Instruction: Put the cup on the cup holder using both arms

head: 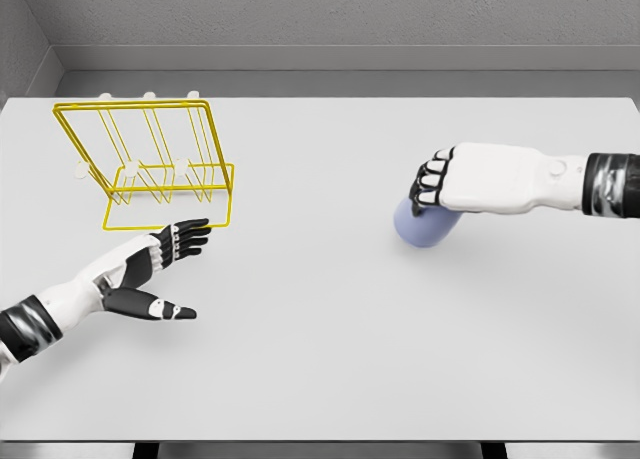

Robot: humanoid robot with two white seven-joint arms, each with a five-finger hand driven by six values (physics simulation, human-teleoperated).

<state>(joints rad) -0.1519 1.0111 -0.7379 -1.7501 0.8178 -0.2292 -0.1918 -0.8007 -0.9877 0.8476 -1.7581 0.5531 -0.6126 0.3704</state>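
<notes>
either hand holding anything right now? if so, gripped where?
The right hand is curled over the top of the lavender cup, holding it upright off the table. The left hand is open, holding nothing, near the yellow cup holder.

I am looking down on a wide, flat white table (330,359) that is filling most of my view. Behind its far edge, a grey textured wall (350,14) is running across, meeting 1 grey side wall (18,39) at the left corner.
</notes>
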